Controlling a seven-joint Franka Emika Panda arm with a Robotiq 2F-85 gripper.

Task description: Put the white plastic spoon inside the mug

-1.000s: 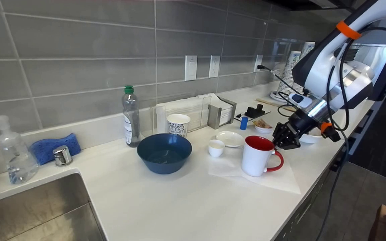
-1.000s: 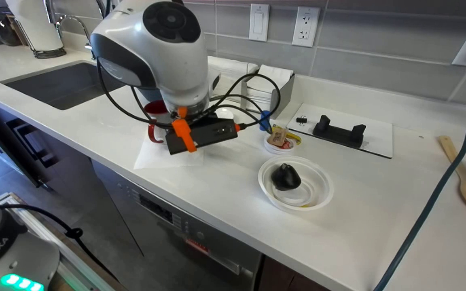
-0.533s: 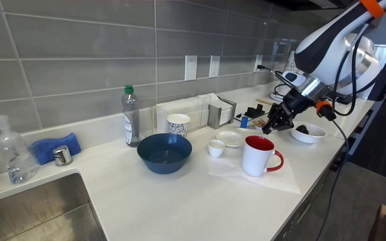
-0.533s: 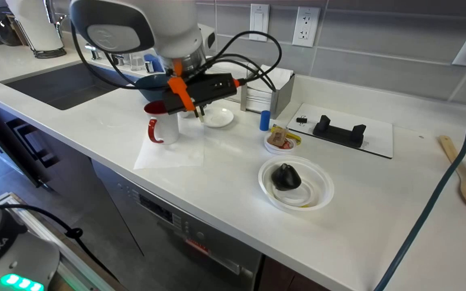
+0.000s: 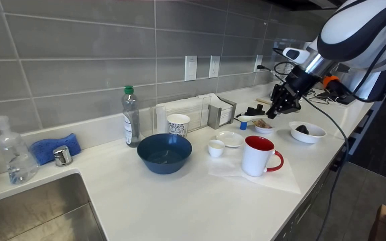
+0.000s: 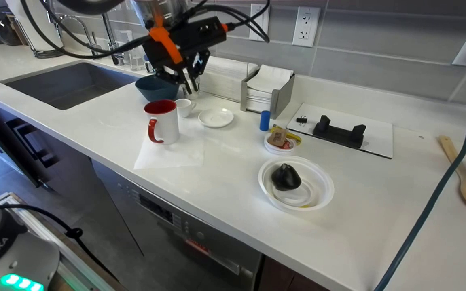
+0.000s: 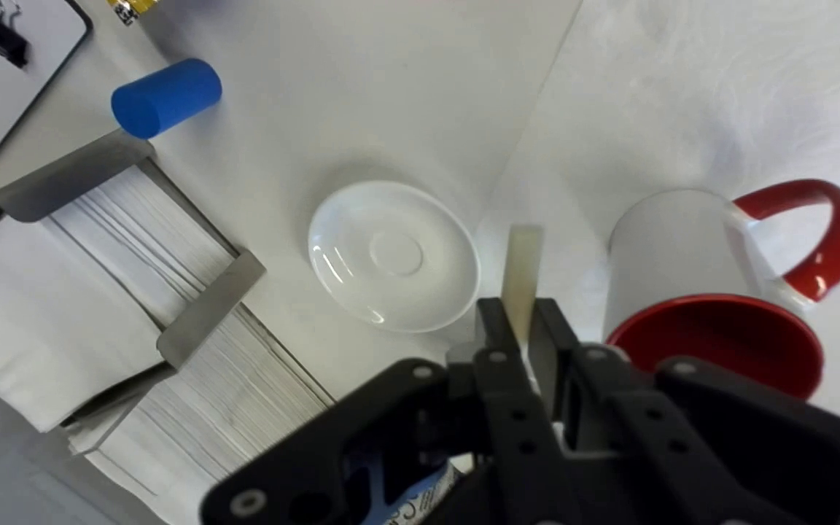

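The white plastic spoon point(image 5: 248, 118) is held in my gripper point(image 5: 269, 115), in the air. In an exterior view it lies nearly level, its wider end to the left. In the wrist view the pale spoon handle point(image 7: 523, 266) sticks out between the fingertips; the rest is hidden by the fingers. My gripper point(image 6: 191, 87) is higher than the mug point(image 6: 168, 126) and apart from it. The mug point(image 5: 256, 158) is white with a red handle and red inside, upright on a paper sheet. In the wrist view the mug point(image 7: 671, 251) is right of the fingers.
A small white cup point(image 5: 216, 149) and saucer point(image 5: 230, 139) stand beside the mug. A blue bowl point(image 5: 164, 154) is farther along, near the sink point(image 6: 71, 83). A napkin holder point(image 6: 275, 95) stands by the wall. A white bowl point(image 6: 295, 184) holds a black object.
My gripper has risen from low behind the mug to well above the counter, carrying the spoon up. The mug and the other objects have not moved.
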